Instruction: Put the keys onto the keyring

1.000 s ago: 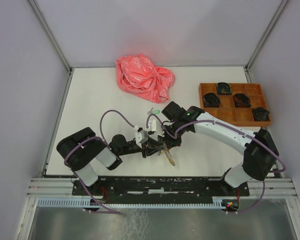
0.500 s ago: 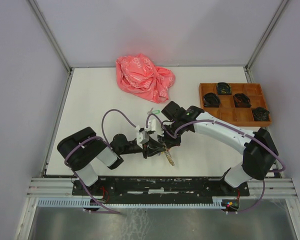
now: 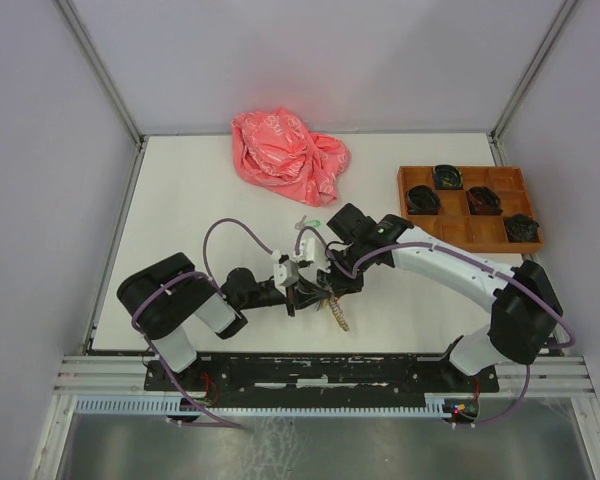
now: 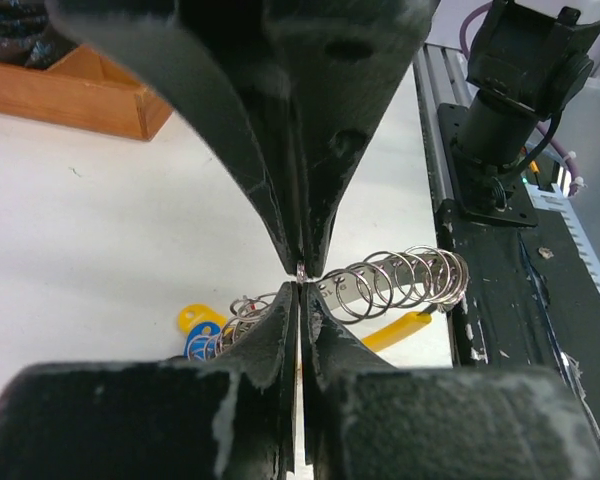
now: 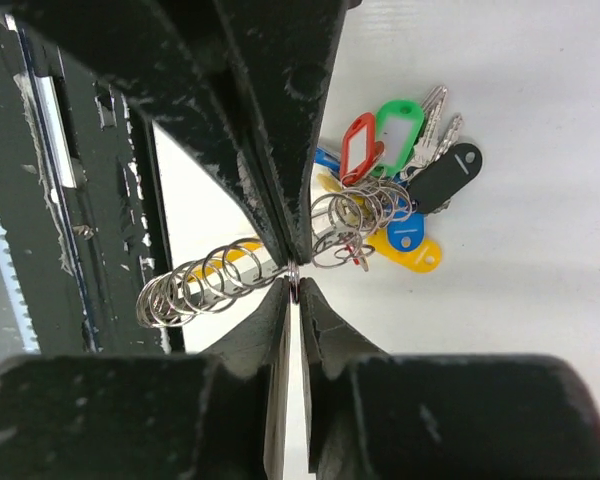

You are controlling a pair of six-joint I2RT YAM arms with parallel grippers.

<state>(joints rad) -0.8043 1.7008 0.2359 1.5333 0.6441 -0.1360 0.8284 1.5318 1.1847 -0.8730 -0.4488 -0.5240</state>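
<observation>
Two robot arms meet tip to tip low over the near middle of a white table (image 3: 180, 220). The left gripper (image 4: 300, 292) is pressed closed on a thin wire keyring (image 4: 300, 271), pinched edge-on at its fingertips. Facing it, the right gripper (image 5: 293, 285) has its tips at the same keyring with only a sliver of light between its fingers; whether it grips cannot be told. A chain of rings (image 5: 195, 287) trails off from the meeting point. The keys (image 5: 432, 118), with their red tag (image 5: 358, 148) and green tag (image 5: 398, 125), lie on the table just beside the fingertips, bunched with a black tag (image 5: 446, 178) and a yellow tag (image 5: 420, 258). A pink bag (image 3: 288, 155) sits at the far edge, and a wooden tray (image 3: 450, 235) at the right.
</observation>
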